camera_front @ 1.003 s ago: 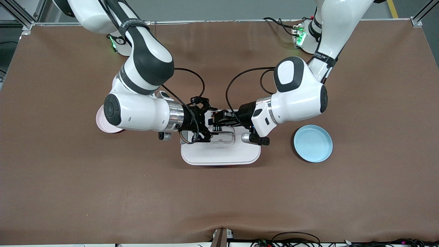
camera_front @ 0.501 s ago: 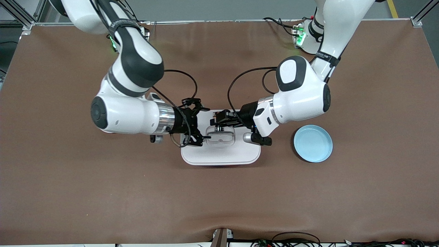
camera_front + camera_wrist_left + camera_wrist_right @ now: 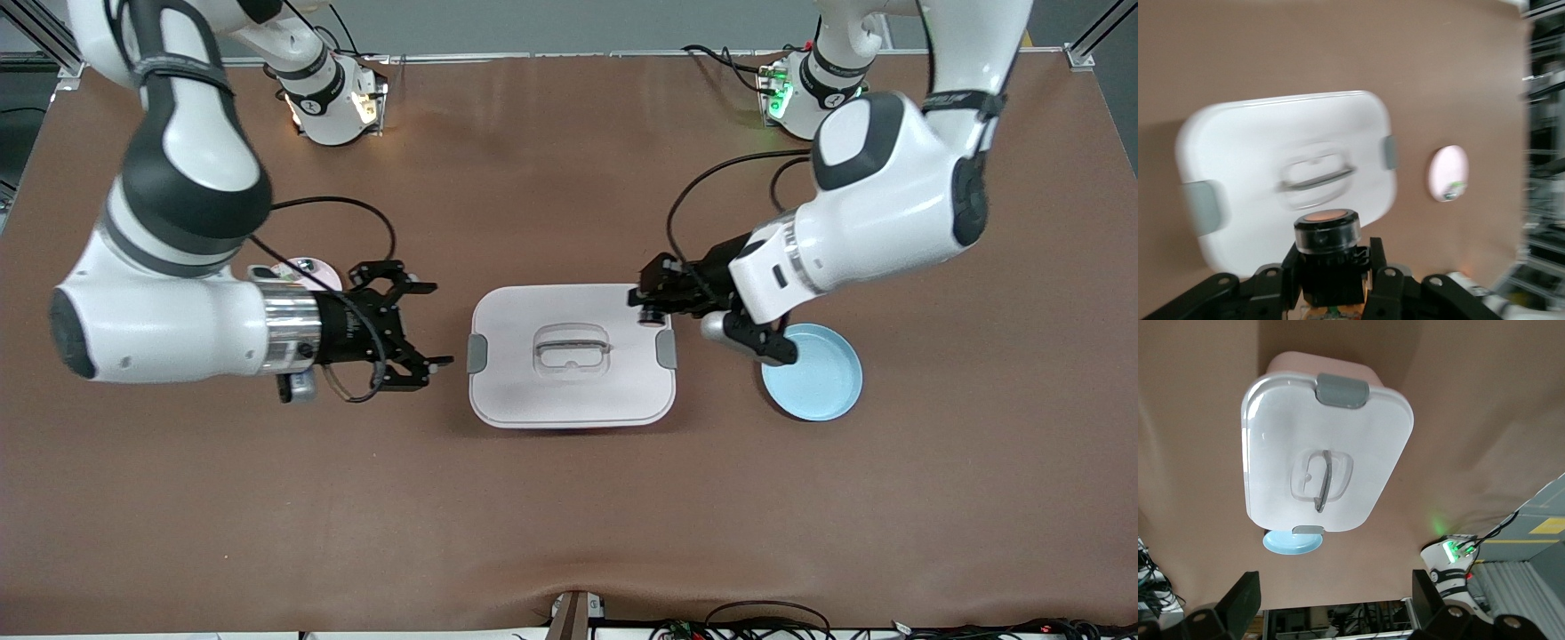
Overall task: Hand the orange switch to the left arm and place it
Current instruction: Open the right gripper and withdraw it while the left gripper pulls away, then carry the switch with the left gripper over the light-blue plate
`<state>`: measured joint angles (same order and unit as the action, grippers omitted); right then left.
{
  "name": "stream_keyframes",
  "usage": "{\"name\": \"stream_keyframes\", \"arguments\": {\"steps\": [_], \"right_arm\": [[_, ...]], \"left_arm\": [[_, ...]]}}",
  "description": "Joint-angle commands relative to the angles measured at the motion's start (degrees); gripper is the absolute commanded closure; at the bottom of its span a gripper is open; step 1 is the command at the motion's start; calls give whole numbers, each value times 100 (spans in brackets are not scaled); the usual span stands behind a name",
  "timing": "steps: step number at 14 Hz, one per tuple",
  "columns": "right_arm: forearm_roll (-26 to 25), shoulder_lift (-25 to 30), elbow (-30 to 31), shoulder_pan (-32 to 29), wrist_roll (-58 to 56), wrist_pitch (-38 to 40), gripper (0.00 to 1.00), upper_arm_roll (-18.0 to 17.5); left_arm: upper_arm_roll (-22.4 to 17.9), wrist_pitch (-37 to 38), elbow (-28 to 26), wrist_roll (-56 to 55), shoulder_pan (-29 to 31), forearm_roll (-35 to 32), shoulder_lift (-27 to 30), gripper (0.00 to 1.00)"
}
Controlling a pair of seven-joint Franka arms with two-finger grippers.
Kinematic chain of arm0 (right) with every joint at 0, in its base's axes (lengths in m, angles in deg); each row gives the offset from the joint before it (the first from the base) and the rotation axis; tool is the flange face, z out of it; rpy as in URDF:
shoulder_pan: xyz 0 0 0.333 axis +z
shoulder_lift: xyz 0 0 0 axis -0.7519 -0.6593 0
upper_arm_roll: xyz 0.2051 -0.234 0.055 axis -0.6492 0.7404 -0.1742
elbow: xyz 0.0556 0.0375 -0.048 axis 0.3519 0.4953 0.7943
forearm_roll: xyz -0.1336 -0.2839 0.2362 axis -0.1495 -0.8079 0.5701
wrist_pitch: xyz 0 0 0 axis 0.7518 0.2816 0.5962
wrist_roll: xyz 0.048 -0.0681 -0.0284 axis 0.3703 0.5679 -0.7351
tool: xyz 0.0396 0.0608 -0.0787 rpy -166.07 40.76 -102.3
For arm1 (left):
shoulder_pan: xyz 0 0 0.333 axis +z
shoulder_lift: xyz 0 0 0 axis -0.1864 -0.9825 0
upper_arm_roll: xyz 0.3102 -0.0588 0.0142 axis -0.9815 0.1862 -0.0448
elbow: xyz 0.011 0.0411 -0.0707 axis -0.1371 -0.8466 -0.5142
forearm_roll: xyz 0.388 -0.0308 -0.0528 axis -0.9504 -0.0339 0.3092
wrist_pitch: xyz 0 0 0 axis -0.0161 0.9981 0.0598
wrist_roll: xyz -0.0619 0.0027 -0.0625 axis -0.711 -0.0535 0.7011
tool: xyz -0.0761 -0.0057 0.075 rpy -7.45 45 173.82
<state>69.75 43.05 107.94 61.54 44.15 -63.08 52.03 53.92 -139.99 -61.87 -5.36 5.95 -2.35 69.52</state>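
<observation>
At mid-table, the white box (image 3: 571, 366) sits closed, grey clips at both ends, bare brown table (image 3: 569, 516) open all round it. The left gripper (image 3: 653, 307) hangs over the box's edge at the left arm's end, clenched on the orange switch (image 3: 1327, 230), whose orange cap faces out over the lid in the left wrist view. Just beside that end lies the blue plate (image 3: 822, 378), partly under the left arm's wrist. The right gripper (image 3: 425, 324) hovers over bare table at the right arm's end, well apart from the box, its fingers (image 3: 437, 362) spread wide and holding nothing. The pink plate (image 3: 307, 269), with a small object on it, peeks out by the right arm, farther from the front camera than that gripper.

A second ago both grippers met over the middle of the lid, tip to tip above the handle. Since then the right arm has drawn back clear of the box, and the left has pulled away toward the blue plate, carrying the switch; the lid now shows whole but for a far corner behind the left gripper.
</observation>
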Motion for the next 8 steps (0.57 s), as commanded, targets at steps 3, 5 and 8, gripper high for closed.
{"name": "stream_keyframes", "arguments": {"steps": [3, 5, 8], "right_arm": [[-687, -8, -456, -356, -2027, 819, 0, -55], [-1504, 62, -510, -294, -3380, 1092, 0, -64], [-2253, 141, -510, -382, -5008, 1312, 0, -55]], "left_arm": [[9, 1284, -110, 3, 767, -752, 779, 100], [9, 1672, -119, 3, 1101, -1277, 1095, 100], [9, 2262, -145, 12, 1558, -1981, 1290, 100]]}}
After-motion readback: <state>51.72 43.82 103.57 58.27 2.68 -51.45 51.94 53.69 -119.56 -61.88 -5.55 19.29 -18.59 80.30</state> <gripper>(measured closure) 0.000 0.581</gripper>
